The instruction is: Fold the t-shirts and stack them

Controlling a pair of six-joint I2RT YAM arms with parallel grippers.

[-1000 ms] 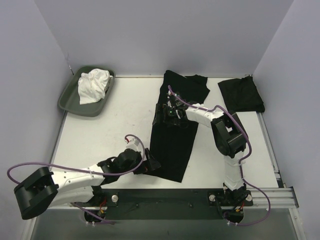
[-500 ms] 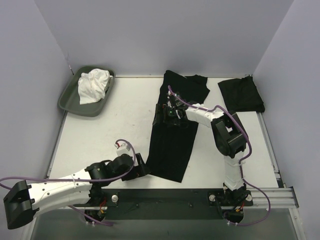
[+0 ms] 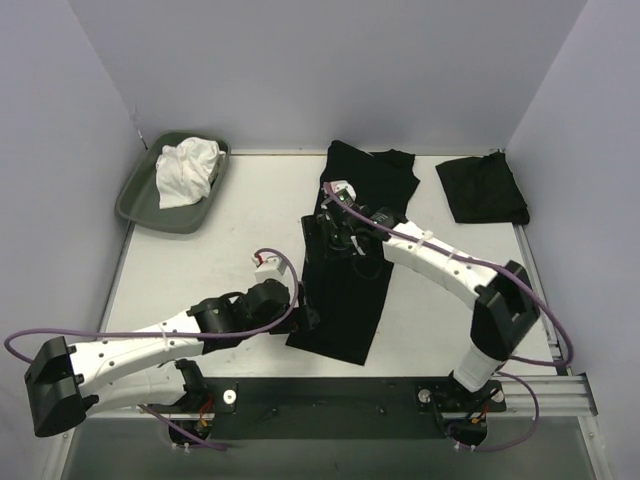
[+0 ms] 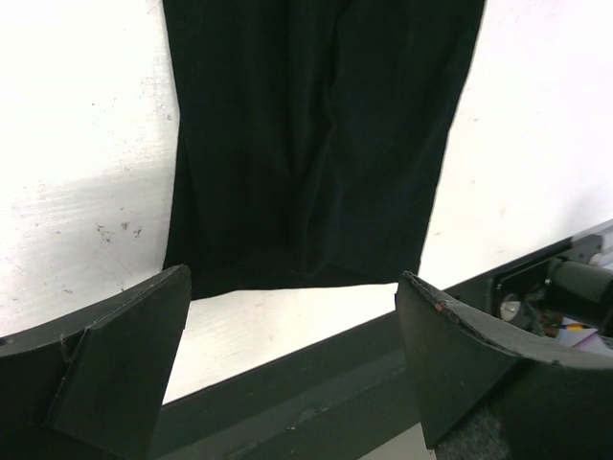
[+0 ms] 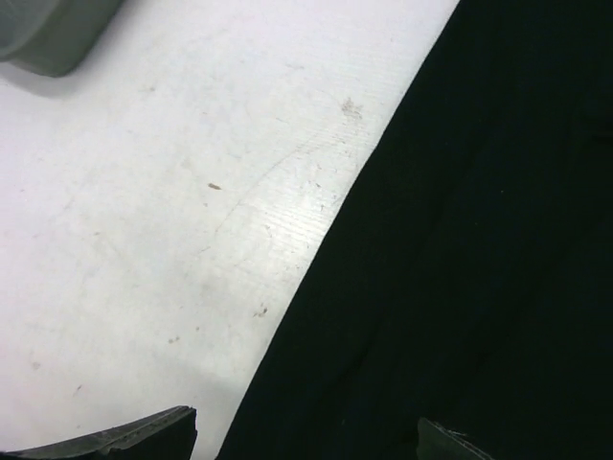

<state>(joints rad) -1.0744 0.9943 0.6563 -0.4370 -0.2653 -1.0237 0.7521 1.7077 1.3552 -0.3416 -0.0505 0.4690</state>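
A long black t-shirt [image 3: 350, 270], folded into a narrow strip, lies flat in the middle of the table. A second black t-shirt [image 3: 482, 188] lies folded at the back right. My left gripper [image 3: 308, 318] is open and empty at the strip's near left corner. In the left wrist view [image 4: 294, 280] the hem of the shirt [image 4: 316, 144] lies just ahead of the jaws. My right gripper [image 3: 331, 227] is open over the strip's left edge, farther back. In the right wrist view [image 5: 306, 438] the shirt's [image 5: 469, 240] edge runs between the jaws. No blue mark shows.
A grey-green tray [image 3: 137, 203] holding a crumpled white cloth [image 3: 185, 170] stands at the back left; its corner shows in the right wrist view [image 5: 48, 34]. The dark front rail [image 4: 316, 383] runs just behind the left gripper. Walls close off the left, back and right.
My left gripper has pulled back toward the front edge and come forward again to the shirt's near left corner. My right arm's elbow has swung out right; its gripper stays over the shirt's left edge.
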